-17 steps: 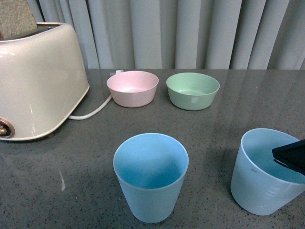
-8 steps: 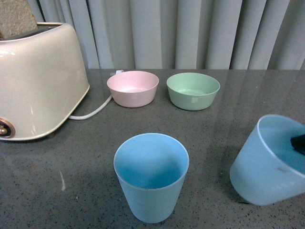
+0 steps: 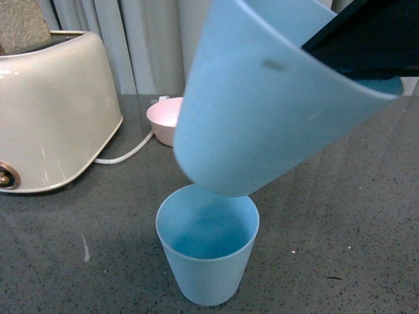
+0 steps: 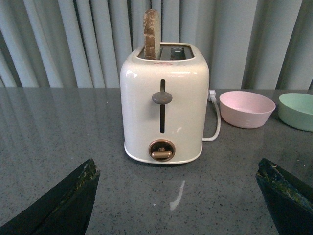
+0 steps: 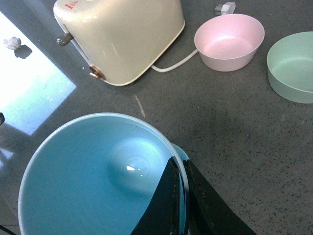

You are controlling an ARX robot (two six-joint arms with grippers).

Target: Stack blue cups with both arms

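Observation:
One light blue cup point(image 3: 208, 245) stands upright on the grey table point(image 3: 340, 216) at the front centre. My right gripper point(image 5: 182, 172) is shut on the rim of the second blue cup point(image 3: 262, 104), one jaw inside and one outside. It holds that cup tilted in the air, close to the camera, with its base just above the standing cup's mouth. In the right wrist view the held cup point(image 5: 93, 181) fills the foreground and a sliver of the standing cup point(image 5: 182, 152) shows behind its rim. My left gripper point(image 4: 178, 196) is open and empty, low over bare table in front of the toaster.
A cream toaster point(image 3: 49, 111) with a slice of bread stands at the left, its white cord point(image 3: 127, 154) trailing toward the pink bowl point(image 3: 163, 118). The green bowl point(image 5: 293, 66) sits beside the pink bowl point(image 5: 229, 41) at the back; the held cup hides it in the front view.
My right gripper has lifted its blue cup from the table at the right and carried it up and left, over the standing cup. The held cup now hides the green bowl.

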